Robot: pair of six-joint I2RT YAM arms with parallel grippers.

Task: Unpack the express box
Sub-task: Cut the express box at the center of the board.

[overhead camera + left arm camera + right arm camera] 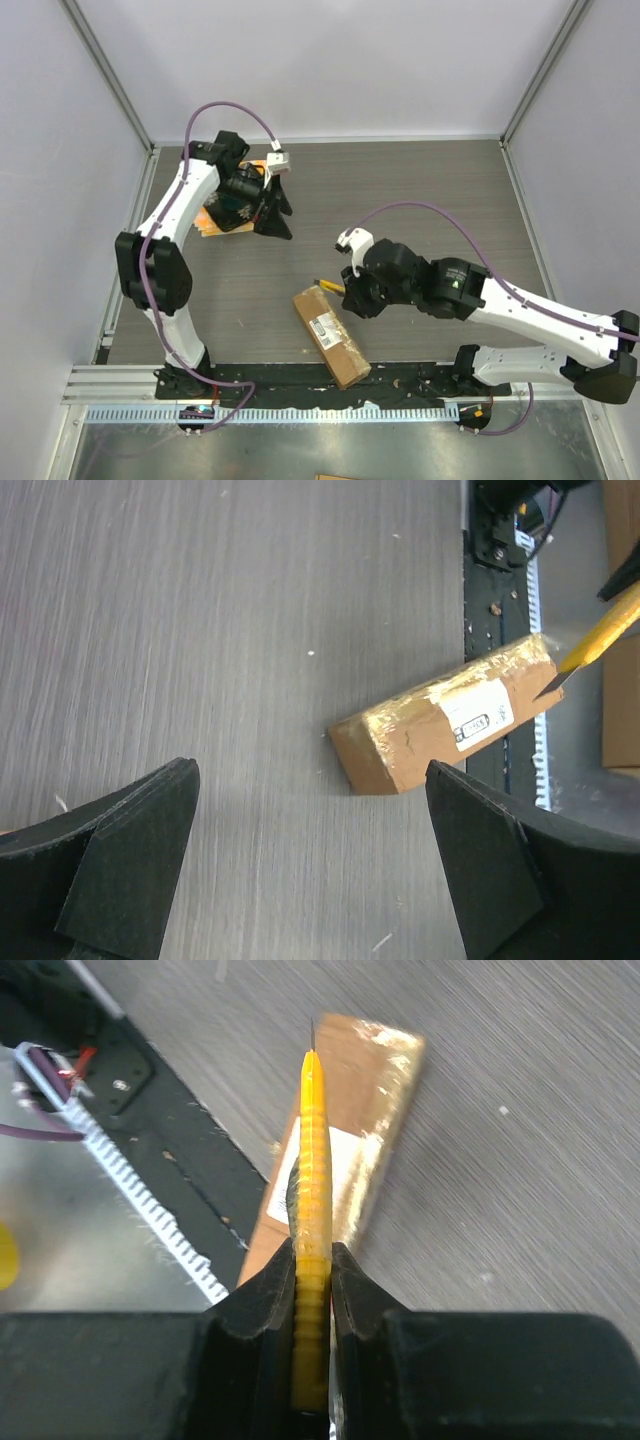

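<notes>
The only closed container here is the express box (331, 336), an oblong brown cardboard parcel. It lies on a slant at the near edge of the grey wood-grain table (420, 200), between my two bases, with its near end over the black rail. It is sealed, so its contents are hidden. Shiny, wrinkled tape wraps its top and sides, and a white printed label sits on the upper face (the print is too small to read).

At the far left, under my left wrist, a dark dish (225, 212) rests on an orange cloth. My own arm covers most of it, so I cannot tell what lies in it.

My left gripper (310, 860) hangs above the bare table with its black, wedge-shaped fingers (130, 870) spread wide and nothing between them.

My right gripper (312, 1260) is clamped on a yellow utility knife (312, 1160) with a ribbed handle, its thin blade pointing away over the box's far end. Whether the blade touches the cardboard I cannot tell.
</notes>
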